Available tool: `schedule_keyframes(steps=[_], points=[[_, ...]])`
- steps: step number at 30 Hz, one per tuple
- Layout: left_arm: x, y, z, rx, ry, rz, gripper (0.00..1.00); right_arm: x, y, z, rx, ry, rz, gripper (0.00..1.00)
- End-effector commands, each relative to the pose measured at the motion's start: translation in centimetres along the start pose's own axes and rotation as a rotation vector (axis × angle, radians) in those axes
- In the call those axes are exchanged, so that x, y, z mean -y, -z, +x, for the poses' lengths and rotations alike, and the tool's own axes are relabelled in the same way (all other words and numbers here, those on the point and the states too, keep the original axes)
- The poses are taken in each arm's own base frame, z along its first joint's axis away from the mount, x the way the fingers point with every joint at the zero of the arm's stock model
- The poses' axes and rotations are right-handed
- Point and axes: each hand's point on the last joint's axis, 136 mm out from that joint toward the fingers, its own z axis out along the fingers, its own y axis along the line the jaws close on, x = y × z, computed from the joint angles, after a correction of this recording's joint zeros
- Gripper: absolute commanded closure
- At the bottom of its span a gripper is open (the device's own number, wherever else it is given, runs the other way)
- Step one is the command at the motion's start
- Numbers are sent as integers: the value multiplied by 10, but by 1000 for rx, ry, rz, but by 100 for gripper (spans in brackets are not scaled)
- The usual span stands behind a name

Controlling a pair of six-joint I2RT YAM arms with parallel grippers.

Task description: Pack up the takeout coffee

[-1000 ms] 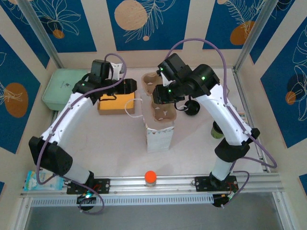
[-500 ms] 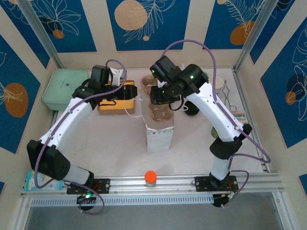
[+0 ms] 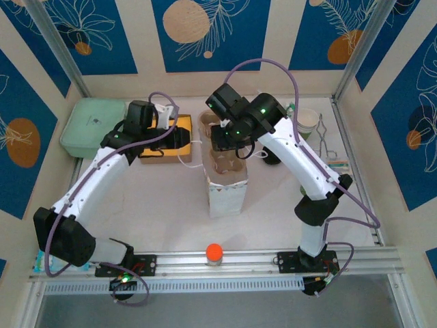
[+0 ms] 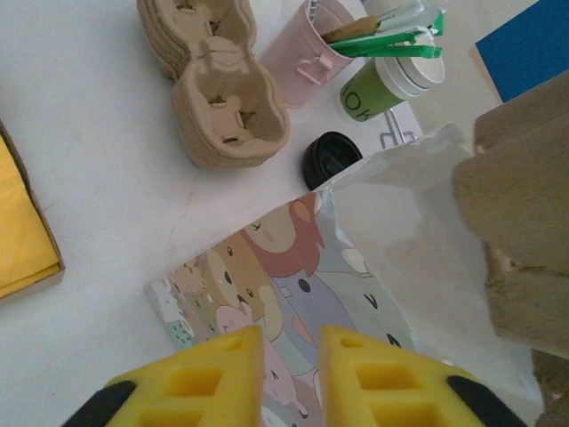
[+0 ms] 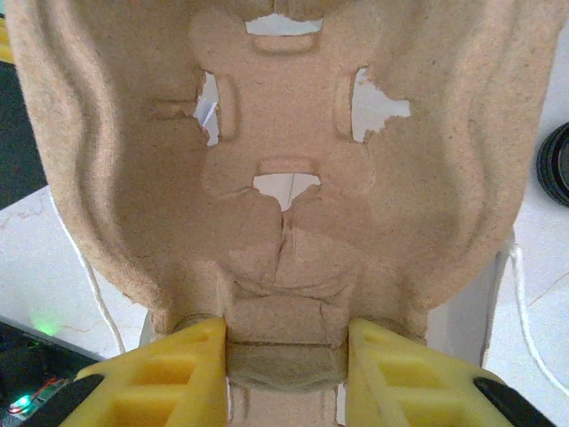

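Two grippers at the paper bag [image 3: 225,193]. Above it the right gripper [image 5: 284,360] clamps a pulp cup carrier [image 5: 284,160]; at 10 o'clock the left gripper [image 4: 292,378], nearly closed, grip indiscernible. Position of the takeout coffee: back right of the table.

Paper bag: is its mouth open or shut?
Open. In the left wrist view the paper bag gapes, its white inside showing, with the cardboard cup carrier at its mouth.
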Motion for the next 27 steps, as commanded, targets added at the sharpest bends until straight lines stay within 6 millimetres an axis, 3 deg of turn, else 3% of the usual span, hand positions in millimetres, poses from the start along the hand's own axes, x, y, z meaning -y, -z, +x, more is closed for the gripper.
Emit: schedule_keyframes(steps=[1, 22, 25, 27], points=[[11, 8, -3, 26, -7, 48, 80, 4, -8, 7, -26, -7, 47, 68], [15, 17, 5, 47, 10, 66, 91, 11, -16, 16, -35, 5, 143, 69], [14, 17, 6, 45, 9, 64, 87, 11, -17, 17, -37, 5, 143, 69], [13, 16, 7, 46, 10, 62, 70, 10, -18, 18, -39, 8, 144, 69]])
